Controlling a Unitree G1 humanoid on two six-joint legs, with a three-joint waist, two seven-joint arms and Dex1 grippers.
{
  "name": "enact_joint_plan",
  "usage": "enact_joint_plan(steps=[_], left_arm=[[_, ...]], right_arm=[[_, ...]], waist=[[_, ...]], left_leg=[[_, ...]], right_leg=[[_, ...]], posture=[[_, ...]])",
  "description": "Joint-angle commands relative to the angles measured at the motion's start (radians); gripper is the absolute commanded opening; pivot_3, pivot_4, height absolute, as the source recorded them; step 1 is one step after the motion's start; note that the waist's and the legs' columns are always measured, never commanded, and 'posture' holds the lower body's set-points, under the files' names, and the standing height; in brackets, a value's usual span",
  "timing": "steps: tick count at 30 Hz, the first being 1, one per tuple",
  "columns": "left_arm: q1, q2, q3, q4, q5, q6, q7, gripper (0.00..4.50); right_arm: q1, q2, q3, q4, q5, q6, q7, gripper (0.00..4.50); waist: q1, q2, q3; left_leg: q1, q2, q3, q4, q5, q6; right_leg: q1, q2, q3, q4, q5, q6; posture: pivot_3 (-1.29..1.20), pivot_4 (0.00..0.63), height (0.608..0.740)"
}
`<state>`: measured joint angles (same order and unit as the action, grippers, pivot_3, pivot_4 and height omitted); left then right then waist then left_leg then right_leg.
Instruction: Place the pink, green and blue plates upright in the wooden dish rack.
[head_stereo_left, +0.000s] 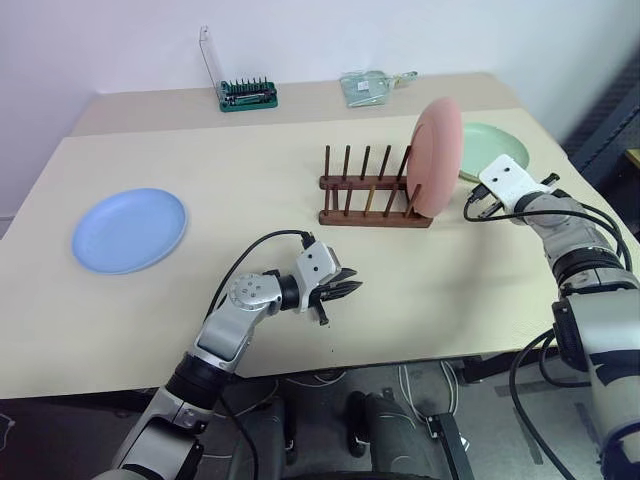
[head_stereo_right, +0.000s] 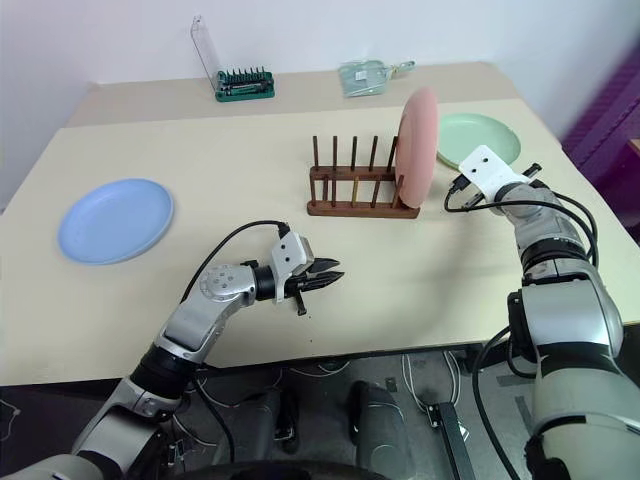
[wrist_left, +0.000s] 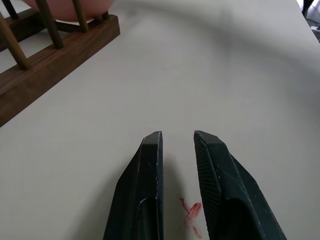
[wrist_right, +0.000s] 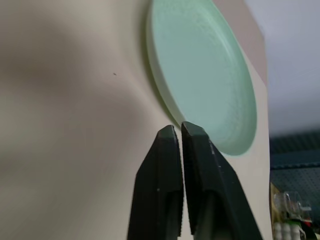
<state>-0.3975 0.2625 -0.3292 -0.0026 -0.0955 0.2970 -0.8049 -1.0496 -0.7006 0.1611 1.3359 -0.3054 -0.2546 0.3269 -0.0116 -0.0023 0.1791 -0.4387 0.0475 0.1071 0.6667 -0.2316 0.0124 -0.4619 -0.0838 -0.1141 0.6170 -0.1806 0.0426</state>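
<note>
The pink plate (head_stereo_left: 437, 155) stands upright at the right end of the wooden dish rack (head_stereo_left: 365, 190). Behind and to the right of the rack, the green plate (head_stereo_left: 495, 148) lies flat on the table. My right gripper (wrist_right: 179, 129) is shut, with its tips at the near rim of the green plate (wrist_right: 205, 75) and nothing visible between the fingers. The blue plate (head_stereo_left: 130, 230) lies flat at the table's left. My left gripper (head_stereo_left: 345, 292) hovers over the front middle of the table, open by a narrow gap and empty.
A green screwdriver-bit holder (head_stereo_left: 248, 95) and a clear bag (head_stereo_left: 365, 87) sit at the table's far edge. A small red mark (wrist_left: 191, 212) is on the tabletop under the left fingers. The rack's other slots hold nothing.
</note>
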Motion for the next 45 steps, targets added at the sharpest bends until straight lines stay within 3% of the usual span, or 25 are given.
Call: enact_joint_plan(steps=[1,8,16,29,45], left_arm=[[-0.026,-0.013,-0.003,-0.011,-0.01,-0.016,-0.007,0.96],[-0.045,-0.027,-0.017,0.025,-0.016,-0.023,-0.031,0.96],[-0.074,-0.05,-0.027,0.08,-0.012,-0.049,-0.057,0.96],[-0.059,-0.043,0.003,0.132,-0.009,-0.106,-0.05,0.96],[-0.103,-0.035,0.084,0.179,0.01,-0.145,0.077,0.96]], right_arm=[[0.056,-0.039,-0.072,-0.091,0.07,-0.078,0.025,0.04],[0.309,-0.074,-0.203,-0.436,0.223,-0.055,0.143,0.04],[0.499,-0.085,-0.256,-0.715,0.247,0.071,0.138,0.04],[0.367,-0.045,-0.185,-0.608,0.187,0.07,0.132,0.04],[0.274,-0.014,-0.144,-0.452,0.156,0.015,0.125,0.04]], waist=[[0.002,0.0,0.0],[0.001,0.0,0.0],[0.001,0.0,0.0],[0.002,0.0,0.0],[-0.001,0.0,0.0]], left_leg=[[0.0,0.0,0.0,0.0,0.0,0.0],[0.002,0.0,-0.001,0.0,0.0,0.0],[0.003,0.0,-0.001,0.0,0.0,0.0],[0.003,0.0,-0.001,0.0,0.0,0.0],[0.004,0.0,0.0,0.001,0.0,0.0]], right_leg=[[0.0,0.0,0.0,0.0,0.0,0.0],[0.002,0.0,0.0,-0.001,0.001,0.002],[0.003,0.001,0.001,0.0,0.001,0.002],[0.002,0.001,0.002,0.0,0.001,0.002],[0.003,0.001,0.002,0.0,0.001,0.002]], posture=[[0.0,0.15,0.73],[0.0,0.15,0.73],[0.0,0.15,0.73],[0.0,0.15,0.73],[0.0,0.15,0.73]])
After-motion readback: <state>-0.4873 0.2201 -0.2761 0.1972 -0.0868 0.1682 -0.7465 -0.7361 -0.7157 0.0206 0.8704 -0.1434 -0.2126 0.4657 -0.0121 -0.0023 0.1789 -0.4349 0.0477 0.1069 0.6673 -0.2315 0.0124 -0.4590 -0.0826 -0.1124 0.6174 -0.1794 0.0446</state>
